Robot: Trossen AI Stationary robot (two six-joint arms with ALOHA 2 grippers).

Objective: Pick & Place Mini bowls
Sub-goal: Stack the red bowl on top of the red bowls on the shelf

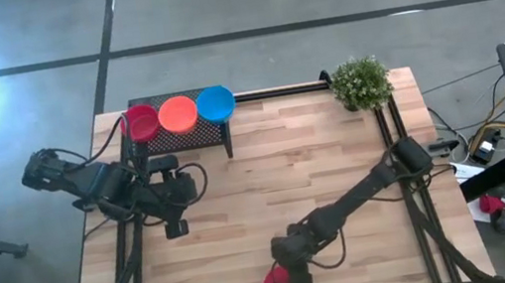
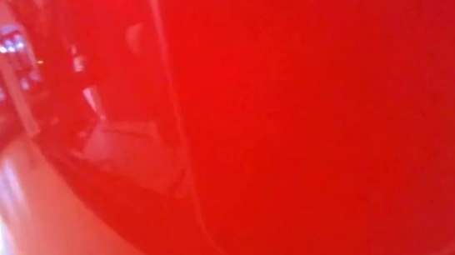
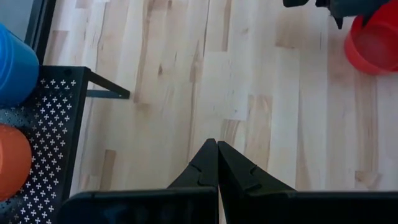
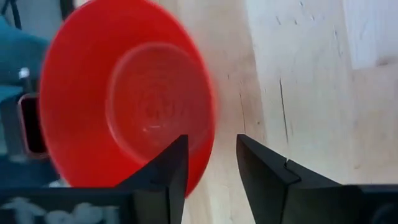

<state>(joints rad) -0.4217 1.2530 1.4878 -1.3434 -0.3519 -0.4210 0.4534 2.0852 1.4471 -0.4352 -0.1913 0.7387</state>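
- The black perforated rack [image 1: 177, 141] stands at the far left part of the wooden counter [image 1: 317, 167], and everything below is placed from it.
- On top of the rack sit three stacks of mini bowls in a row: a red stack [image 1: 141, 122], an orange stack [image 1: 177, 114] and a blue stack [image 1: 215, 103], each touching its neighbour.
- The left gripper [image 3: 217, 163] hovers just in front of the rack, over bare wood, its jaws clenched together on nothing.
- The right gripper [image 4: 210, 163] is well away from the rack, at the counter's near edge, diagonally across from it.
- Its jaws are parted, one fingertip over the rim of a lone red bowl [image 4: 127, 93]; whether they press on the rim I cannot tell.
- That red bowl lies at the near edge, so close to the low camera that it fills that view with red.
- A small green potted plant [image 1: 360, 82] stands at the far edge, well to the side of the rack past the blue stack.
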